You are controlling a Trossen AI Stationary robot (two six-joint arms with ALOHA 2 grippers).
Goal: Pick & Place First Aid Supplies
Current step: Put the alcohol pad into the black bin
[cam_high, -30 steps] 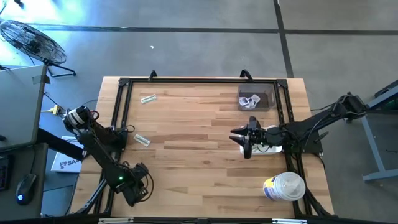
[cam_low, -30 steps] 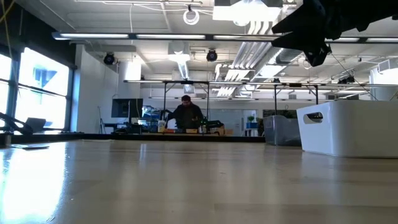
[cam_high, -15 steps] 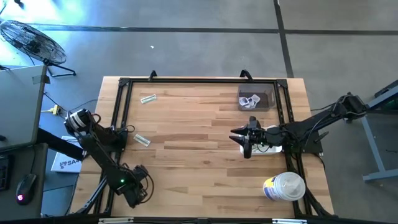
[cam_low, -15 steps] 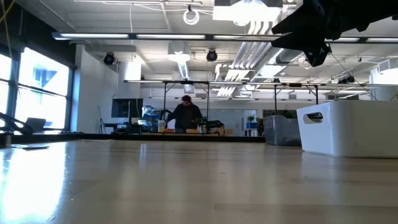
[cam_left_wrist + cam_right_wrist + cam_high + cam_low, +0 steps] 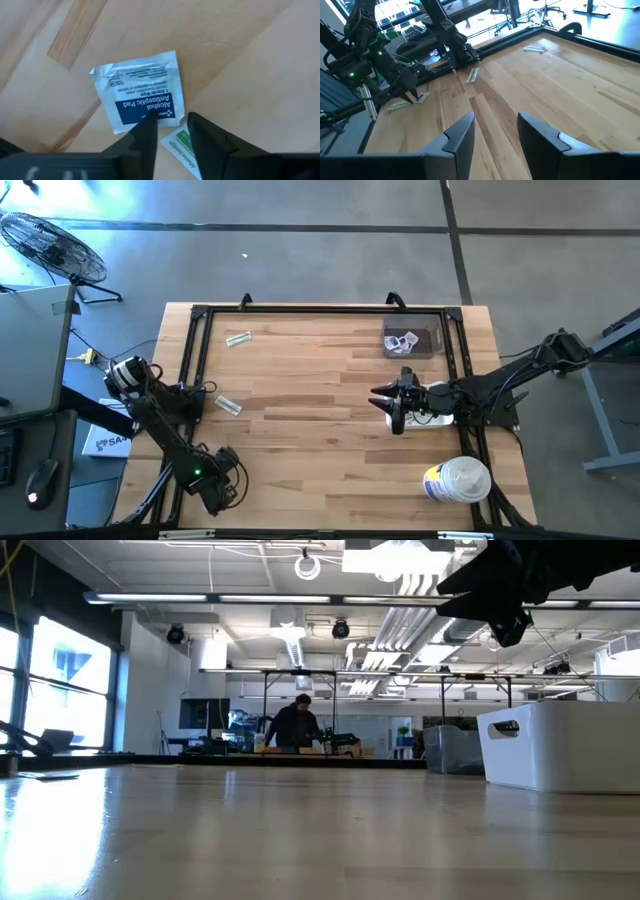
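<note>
A square white sachet (image 5: 140, 92) with dark blue print lies flat on the wood. A green-printed strip wrapper (image 5: 176, 144) lies beside its corner. My left gripper (image 5: 170, 131) points down over them near the table's near left corner (image 5: 224, 480), its fingers a narrow gap apart astride the sachet's corner. Two more strip wrappers (image 5: 228, 405) (image 5: 238, 338) lie farther along the left side. A small bin (image 5: 410, 340) at the far right holds white sachets. My right gripper (image 5: 495, 132) hangs open above the table's right half (image 5: 390, 406), holding nothing. My left gripper comes from above with one fingertip (image 5: 148, 125) over the sachet's near corner (image 5: 159, 116) and the other fingertip (image 5: 196, 125) beside the strip wrapper. Whether the fingertips touch either packet, I cannot tell.
A large white round tub (image 5: 456, 480) stands at the near right corner. A black frame (image 5: 300, 310) runs along the table's far and side edges. A white box (image 5: 560, 745) shows at the right in the low view. A person works far behind the table.
</note>
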